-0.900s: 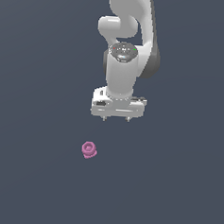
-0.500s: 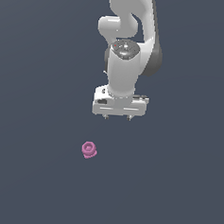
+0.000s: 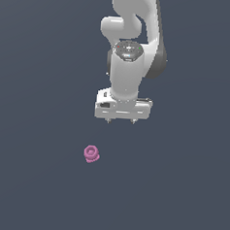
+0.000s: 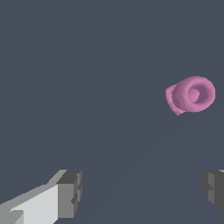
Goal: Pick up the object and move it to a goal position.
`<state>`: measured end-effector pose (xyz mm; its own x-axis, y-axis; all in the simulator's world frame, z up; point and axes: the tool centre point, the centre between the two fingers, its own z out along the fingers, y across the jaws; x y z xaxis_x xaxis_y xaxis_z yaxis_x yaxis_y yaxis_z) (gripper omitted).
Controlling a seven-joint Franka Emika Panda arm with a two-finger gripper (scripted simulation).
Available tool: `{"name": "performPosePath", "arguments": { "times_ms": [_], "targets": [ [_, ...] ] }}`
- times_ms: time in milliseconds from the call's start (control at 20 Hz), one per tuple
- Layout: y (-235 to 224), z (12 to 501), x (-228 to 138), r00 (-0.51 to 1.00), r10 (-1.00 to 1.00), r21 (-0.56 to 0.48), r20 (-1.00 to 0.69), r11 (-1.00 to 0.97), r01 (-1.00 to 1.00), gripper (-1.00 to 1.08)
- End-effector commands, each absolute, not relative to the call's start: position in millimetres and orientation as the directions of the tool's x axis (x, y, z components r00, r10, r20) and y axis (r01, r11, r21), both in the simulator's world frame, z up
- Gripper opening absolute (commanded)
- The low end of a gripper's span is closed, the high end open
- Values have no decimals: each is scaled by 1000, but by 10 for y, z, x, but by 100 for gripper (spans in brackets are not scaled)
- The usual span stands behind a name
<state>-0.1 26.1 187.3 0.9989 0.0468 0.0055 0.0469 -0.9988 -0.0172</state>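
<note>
object: pink knob [image 3: 91, 153] [image 4: 190, 95], lower left of frame centre, on grey worktop [image 3: 34, 179]
fingers [image 3: 121, 121] [image 4: 140, 192]: spread wide, empty, well apart from the knob

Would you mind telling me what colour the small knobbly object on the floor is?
Pink-purple: the small knobbly object with a ringed top shows best in the wrist view.

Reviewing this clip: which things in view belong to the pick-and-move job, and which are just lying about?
Belongs to the job:
- the pink object, lying apart from the arm, toward the exterior view's left of it
- the gripper, open, holding nothing

Just lying about:
- nothing else shows; only the plain dark floor
</note>
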Motion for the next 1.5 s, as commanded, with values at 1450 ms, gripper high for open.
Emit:
{"name": "performPosePath", "arguments": {
  "times_ms": [1450],
  "targets": [
    [-923, 929, 834, 900, 436, 0, 0, -900, 436, 100]
  ]
}}
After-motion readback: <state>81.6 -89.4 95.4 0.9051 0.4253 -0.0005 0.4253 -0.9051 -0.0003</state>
